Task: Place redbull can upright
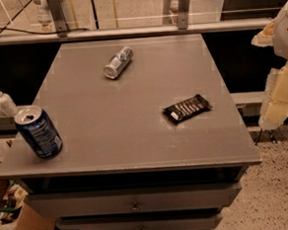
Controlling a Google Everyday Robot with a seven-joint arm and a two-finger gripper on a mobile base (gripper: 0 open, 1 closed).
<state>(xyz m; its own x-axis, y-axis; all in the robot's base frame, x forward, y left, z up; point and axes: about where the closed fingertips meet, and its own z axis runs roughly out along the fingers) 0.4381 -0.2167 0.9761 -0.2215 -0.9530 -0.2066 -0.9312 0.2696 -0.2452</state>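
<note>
Redbull can (118, 63) lies on its side on the grey table (136, 142), at about twelve o'clock from the middle of the top and well back from the front edge; its long axis runs from seven o'clock to one o'clock, with a round silver end turned toward seven o'clock; nothing touches it, and bare tabletop surrounds it on every side.

Blue soda can (38, 133), the wider one with white print, stands at about eight o'clock near the front left corner, its opened top showing; a black snack bar (186, 108) lies flat at about three o'clock, well apart from both cans; a small pump bottle (3, 99) stands beyond the table's left edge at nine o'clock, on a lower ledge.

At the right border of the view, past the table's edge at about three o'clock, hangs the pale cream gripper (280, 95), partly cut off; it is well apart from the redbull can and touches nothing on the table; how wide it stands, and whether it grips anything, I cannot tell.

Below the tabletop, at six o'clock, two drawers (135, 201) show small knobs; a cardboard box (23, 227) sits at seven o'clock on the floor.
</note>
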